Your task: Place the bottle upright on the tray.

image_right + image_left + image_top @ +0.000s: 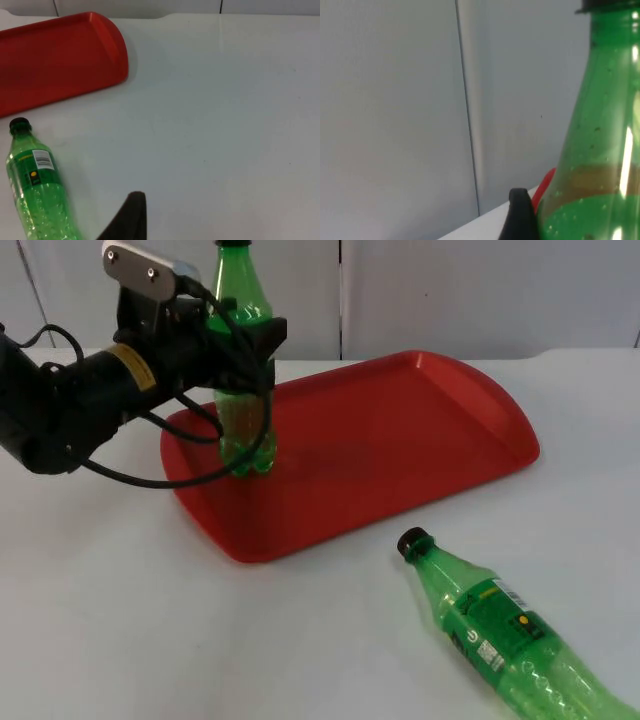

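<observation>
Now, counter (200, 640): big and white. It ends at a grey wall (395, 100).
Tray (400, 440): red and flat, lying in the middle of the counter. Most of its floor is bare.
Left arm: it comes in over the tray's near-left end.
Left gripper (245, 365): its jaws are closed around the upper body of the standing bottle, just below its shoulder.
Standing bottle (243, 300): green with a dark cap. It stands straight up, and its bottom looks like it rests on the tray, close to the rim. In the left wrist view the bottle (600, 150) is right next to the black fingertip, with a bit of red tray beside it.
Step now: I think the bottle is just being set down on the tray.
Next move: the jaws need to let go gently and pull straight back, so the bottle does not tip.
Lying bottle (500, 640): a second green bottle on its side on the counter, near the tray but not touching it. Its cap points at the tray. It also shows in the right wrist view (37, 195).
Right gripper: it waits above the counter near the lying bottle. Its jaws are open.
In the way: nothing blocks the left arm's way back.
</observation>
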Controlling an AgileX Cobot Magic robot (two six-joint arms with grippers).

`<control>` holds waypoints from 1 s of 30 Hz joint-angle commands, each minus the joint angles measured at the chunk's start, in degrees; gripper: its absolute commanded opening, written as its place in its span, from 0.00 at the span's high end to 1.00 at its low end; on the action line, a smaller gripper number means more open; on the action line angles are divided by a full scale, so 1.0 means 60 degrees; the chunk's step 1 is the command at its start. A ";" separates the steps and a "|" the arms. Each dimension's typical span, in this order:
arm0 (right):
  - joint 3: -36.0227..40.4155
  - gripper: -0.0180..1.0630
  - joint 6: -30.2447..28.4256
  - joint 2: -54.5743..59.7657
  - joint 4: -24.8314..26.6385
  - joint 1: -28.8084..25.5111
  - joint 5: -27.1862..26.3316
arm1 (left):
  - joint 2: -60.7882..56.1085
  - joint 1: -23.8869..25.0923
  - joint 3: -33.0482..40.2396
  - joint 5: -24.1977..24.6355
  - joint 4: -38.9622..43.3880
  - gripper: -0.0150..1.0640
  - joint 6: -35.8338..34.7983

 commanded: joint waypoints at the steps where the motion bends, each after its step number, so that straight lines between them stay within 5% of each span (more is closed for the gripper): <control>1: 0.0007 0.04 -0.0010 -0.0030 0.0034 -0.0059 -0.0036 | 0.0018 0.0020 -0.0059 -0.0159 0.0109 0.99 0.0032; 8: 0.0007 0.04 -0.0010 -0.0030 0.0034 -0.0059 -0.0036 | 0.0018 0.0020 -0.0059 -0.0162 0.0404 0.94 0.0032; 13: 0.0007 0.04 -0.0010 -0.0030 0.0034 -0.0059 -0.0036 | 0.0018 0.0020 -0.0059 -0.0162 0.0426 0.56 0.0032; 14: 0.0007 0.04 -0.0010 -0.0030 0.0034 -0.0059 -0.0036 | 0.0018 0.0020 -0.0059 -0.0162 0.0426 0.56 0.0032; 18: 0.0007 0.04 -0.0010 -0.0030 0.0034 -0.0059 -0.0036 | 0.0018 0.0020 -0.0059 -0.0162 0.0426 0.29 -0.0011; 30: 0.0007 0.04 -0.0010 -0.0030 0.0034 -0.0059 -0.0036 | 0.0018 0.0020 -0.0037 -0.0097 0.0444 0.24 -0.0039</control>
